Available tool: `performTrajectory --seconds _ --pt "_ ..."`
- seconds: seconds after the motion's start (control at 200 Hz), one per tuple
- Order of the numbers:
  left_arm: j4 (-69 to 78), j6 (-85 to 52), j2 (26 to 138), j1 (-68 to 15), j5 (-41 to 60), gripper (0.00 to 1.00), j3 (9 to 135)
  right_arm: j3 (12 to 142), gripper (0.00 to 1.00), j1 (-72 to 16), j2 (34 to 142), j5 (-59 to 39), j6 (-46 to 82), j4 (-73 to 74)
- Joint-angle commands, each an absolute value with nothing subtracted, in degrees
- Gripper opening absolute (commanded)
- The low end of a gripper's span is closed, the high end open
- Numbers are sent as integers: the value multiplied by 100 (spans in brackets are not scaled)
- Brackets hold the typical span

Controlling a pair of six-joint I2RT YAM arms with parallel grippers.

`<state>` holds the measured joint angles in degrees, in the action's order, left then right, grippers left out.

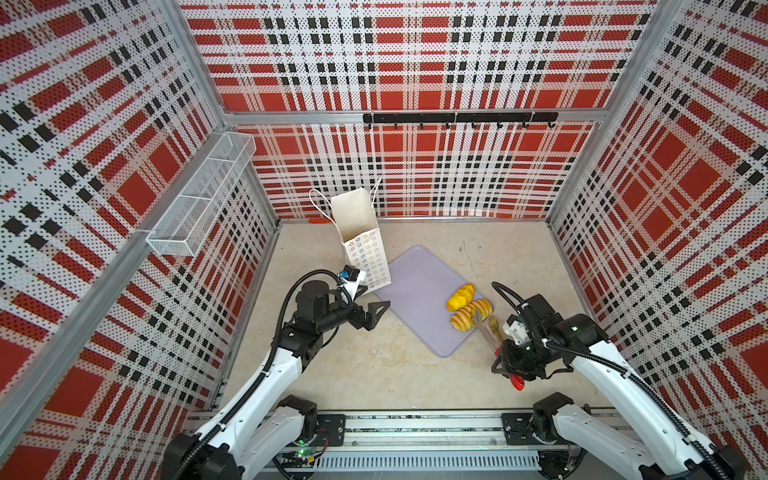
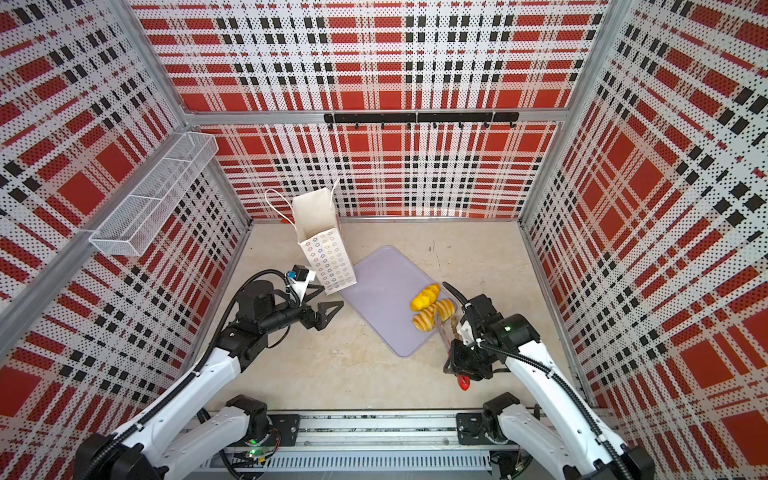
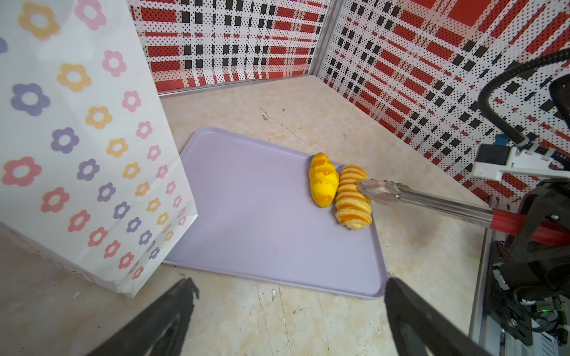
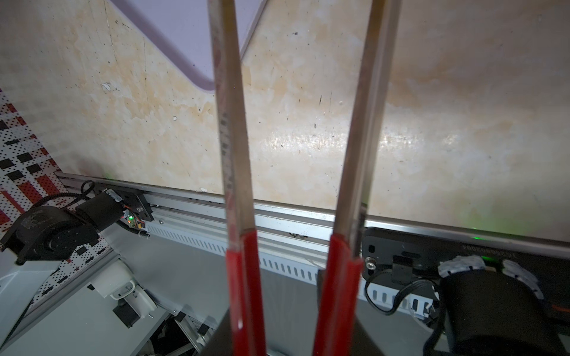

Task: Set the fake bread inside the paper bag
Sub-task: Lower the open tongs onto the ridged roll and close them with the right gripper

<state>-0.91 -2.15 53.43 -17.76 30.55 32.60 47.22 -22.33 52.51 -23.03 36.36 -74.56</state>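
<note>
Two pieces of fake bread lie at the right end of the lavender tray (image 1: 415, 282): a yellow loaf (image 1: 460, 297) (image 3: 323, 180) and a ridged striped loaf (image 1: 482, 308) (image 1: 462, 322). My right gripper (image 1: 505, 359) (image 4: 290, 339) is shut on the red handles of metal tongs (image 1: 488, 332) (image 4: 229, 123). The tongs' arms stand spread, and their tips reach the ridged loaf (image 3: 352, 197). The white paper bag (image 1: 363, 245) (image 3: 77, 138) stands upright and open at the tray's far left corner. My left gripper (image 1: 370, 297) (image 3: 290, 286) hangs open beside the bag's base, holding nothing.
A white wire-mesh basket (image 1: 199, 195) hangs on the left wall. A black hook rail (image 1: 459, 118) runs along the back wall. The arms' base rail (image 1: 415, 428) lines the front edge. Plaid walls close in three sides.
</note>
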Motion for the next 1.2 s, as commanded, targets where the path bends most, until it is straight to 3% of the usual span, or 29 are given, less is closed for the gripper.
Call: performTrajectory --seconds 0.0,0.576,1.198 --pt "44 -182 5230 -1784 2956 99 3366 4961 34 -2190 5397 -2378 3484 -7188" --pt "53 -203 5412 -1758 3056 98 3384 5407 34 -2172 6260 -2593 2721 -6517" --pt "64 -220 5414 -1785 3096 97 3384 4986 34 -2171 6116 -2488 2944 -6684"
